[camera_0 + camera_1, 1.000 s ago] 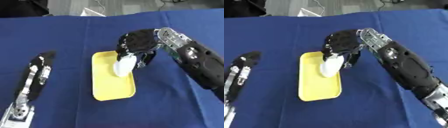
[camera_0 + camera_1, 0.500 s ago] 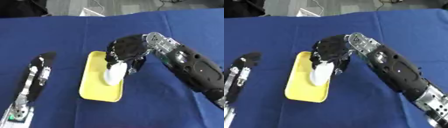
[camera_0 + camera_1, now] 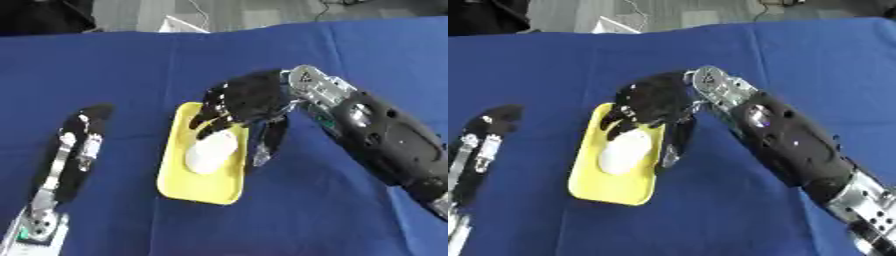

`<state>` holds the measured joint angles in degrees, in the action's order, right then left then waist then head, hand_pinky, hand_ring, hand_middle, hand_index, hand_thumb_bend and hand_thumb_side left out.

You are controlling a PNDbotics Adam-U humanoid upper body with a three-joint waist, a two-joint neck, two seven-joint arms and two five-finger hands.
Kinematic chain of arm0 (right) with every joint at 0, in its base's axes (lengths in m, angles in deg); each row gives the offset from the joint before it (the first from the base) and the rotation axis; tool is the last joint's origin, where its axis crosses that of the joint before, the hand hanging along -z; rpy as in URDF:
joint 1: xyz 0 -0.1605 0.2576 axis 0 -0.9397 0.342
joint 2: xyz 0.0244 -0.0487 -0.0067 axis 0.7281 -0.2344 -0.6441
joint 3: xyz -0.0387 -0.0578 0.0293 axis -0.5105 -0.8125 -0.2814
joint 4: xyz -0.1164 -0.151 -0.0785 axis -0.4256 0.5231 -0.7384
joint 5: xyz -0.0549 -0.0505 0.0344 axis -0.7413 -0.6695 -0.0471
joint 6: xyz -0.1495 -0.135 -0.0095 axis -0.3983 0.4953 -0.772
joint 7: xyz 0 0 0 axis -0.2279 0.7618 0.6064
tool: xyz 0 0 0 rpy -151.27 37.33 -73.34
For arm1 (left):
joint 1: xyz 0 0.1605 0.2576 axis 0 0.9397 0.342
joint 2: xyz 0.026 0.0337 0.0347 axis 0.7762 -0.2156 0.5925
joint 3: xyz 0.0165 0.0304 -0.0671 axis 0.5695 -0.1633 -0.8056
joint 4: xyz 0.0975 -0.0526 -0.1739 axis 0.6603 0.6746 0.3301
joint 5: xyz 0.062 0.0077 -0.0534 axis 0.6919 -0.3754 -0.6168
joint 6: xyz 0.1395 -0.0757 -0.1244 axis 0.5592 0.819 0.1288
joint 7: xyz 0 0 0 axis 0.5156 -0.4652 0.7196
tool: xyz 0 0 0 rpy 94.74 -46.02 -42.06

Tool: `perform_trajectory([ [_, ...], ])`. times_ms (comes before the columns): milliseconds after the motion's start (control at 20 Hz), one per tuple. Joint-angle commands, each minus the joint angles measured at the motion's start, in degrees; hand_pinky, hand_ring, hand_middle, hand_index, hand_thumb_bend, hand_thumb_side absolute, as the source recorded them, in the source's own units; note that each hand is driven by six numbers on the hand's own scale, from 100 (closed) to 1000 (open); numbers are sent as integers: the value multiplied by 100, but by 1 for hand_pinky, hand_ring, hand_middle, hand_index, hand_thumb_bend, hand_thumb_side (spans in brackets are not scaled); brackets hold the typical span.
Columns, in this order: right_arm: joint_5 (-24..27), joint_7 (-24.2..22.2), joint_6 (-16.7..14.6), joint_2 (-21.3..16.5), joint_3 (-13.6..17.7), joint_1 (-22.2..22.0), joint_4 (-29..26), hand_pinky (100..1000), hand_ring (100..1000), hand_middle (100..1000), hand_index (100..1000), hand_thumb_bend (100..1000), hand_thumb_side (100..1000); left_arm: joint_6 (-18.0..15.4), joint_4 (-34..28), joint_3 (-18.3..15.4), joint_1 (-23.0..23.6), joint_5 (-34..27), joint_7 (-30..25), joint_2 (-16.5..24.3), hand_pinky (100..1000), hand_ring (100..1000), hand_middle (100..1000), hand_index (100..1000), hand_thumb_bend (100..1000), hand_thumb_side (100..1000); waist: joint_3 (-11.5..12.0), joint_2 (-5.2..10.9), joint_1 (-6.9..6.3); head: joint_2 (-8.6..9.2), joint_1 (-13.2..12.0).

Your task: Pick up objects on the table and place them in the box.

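A shallow yellow box [image 3: 199,186] lies on the blue table. A white rounded object [image 3: 212,152] rests inside it, toward its upper half. My right hand [image 3: 248,100] hovers over the box's top right corner, fingers curled above the white object; one finger [image 3: 269,142] hangs down past the box's right rim. Whether the fingers still touch the object is unclear. My left hand [image 3: 72,150] is stretched out above the cloth at the left, away from the box.
The blue cloth [image 3: 122,70] covers the whole table. A white item [image 3: 182,23] pokes up behind the far edge. My right forearm [image 3: 381,138] crosses the right side of the table.
The right hand has moved left over the box, and the white object now lies on the box floor. The box shifted left too.
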<state>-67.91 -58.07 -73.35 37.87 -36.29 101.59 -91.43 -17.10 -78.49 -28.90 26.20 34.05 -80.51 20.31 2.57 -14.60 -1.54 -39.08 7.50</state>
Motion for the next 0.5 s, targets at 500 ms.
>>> perform_trajectory([
  [500, 44, -19, -31, -117, 137, 146, -100, 823, 798, 892, 910, 617, 701, -10, -122, 5, -41, -29, -2, 53, 798, 818, 820, 896, 100, 1000, -14, 115, -4, 80, 45],
])
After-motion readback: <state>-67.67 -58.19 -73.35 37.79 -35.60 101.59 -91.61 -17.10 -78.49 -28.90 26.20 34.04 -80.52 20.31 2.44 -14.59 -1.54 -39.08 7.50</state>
